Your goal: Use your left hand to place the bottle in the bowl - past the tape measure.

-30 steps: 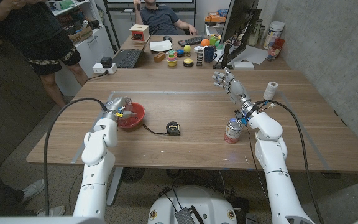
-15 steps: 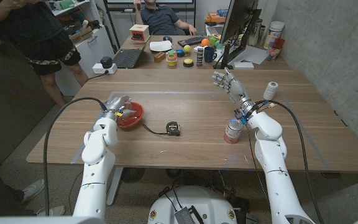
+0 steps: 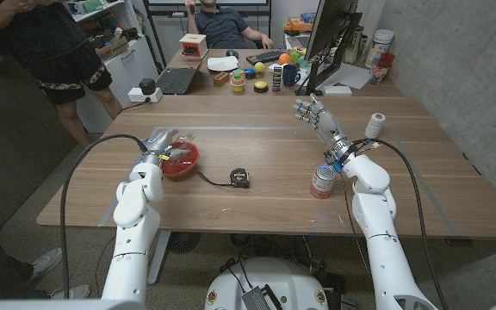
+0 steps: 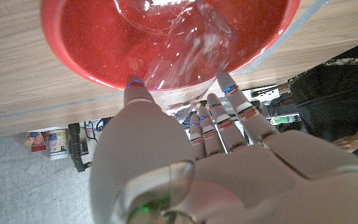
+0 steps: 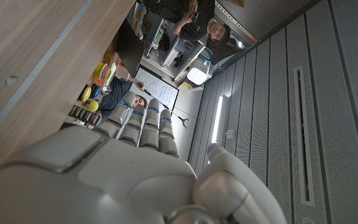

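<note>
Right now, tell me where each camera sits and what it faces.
Head view: on the head, looking down at the table over both arms.
Left wrist view: behind the left hand, facing the red bowl with the clear bottle.
Right wrist view: behind the right hand, facing the room.
Head and left wrist views share bowl, bottle, left hand.

An office or lab: a laptop (image 3: 177,80), a monitor (image 3: 330,39) and a seated person (image 3: 225,26) beyond the wooden desk (image 3: 265,120).
</note>
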